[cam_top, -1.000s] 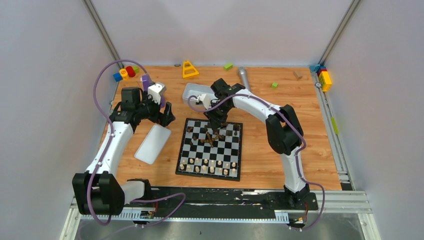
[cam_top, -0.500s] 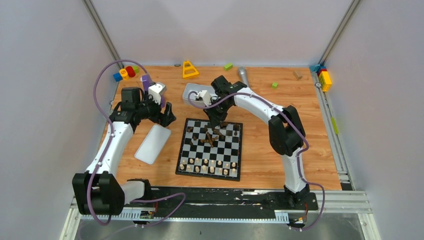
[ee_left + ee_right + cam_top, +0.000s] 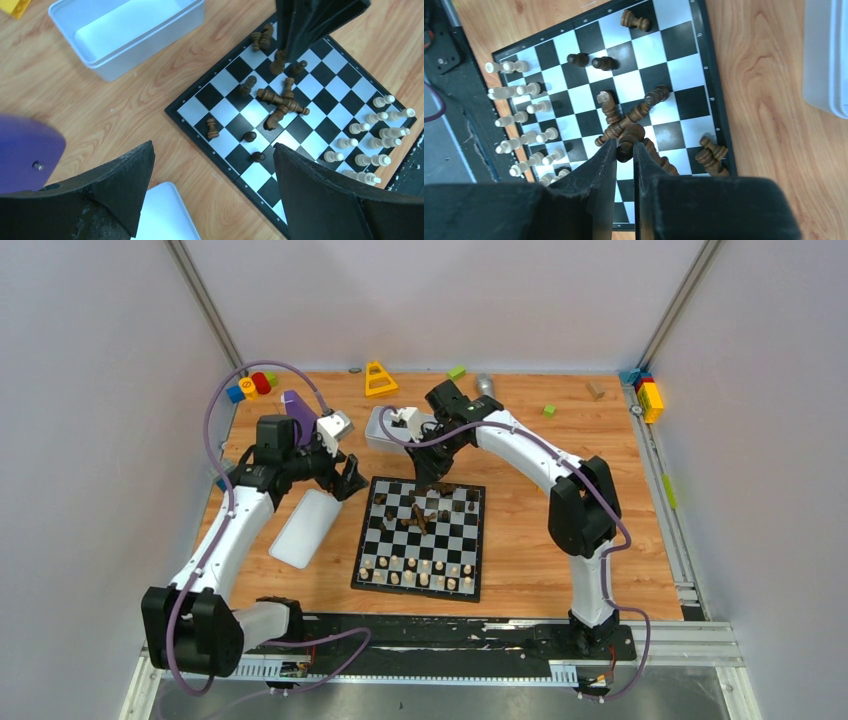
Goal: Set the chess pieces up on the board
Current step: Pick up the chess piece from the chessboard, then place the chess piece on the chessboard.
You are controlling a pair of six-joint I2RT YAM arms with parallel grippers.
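Note:
The checkered board (image 3: 452, 540) lies at mid-table. Pale pieces (image 3: 420, 572) stand in two rows along its near edge. Dark pieces (image 3: 424, 512) lie mostly toppled in a heap on the far half; a few stand. My right gripper (image 3: 433, 476) hovers over the board's far edge, shut on one dark piece (image 3: 628, 143) held above the heap (image 3: 639, 112). My left gripper (image 3: 350, 480) is open and empty, above the wood just off the board's far-left corner (image 3: 212, 155); the board (image 3: 325, 95) lies past its fingertips.
A white tray (image 3: 383, 429) sits behind the board, its white lid (image 3: 305, 527) to the board's left. Toy blocks lie along the far edge: a yellow triangle (image 3: 378, 378), green blocks (image 3: 456, 372), a coloured cluster (image 3: 250, 386), and a stack far right (image 3: 649, 396).
My left gripper has swung right, closer to the board's far-left corner. My right gripper has risen nearly straight up with the dark piece in it.

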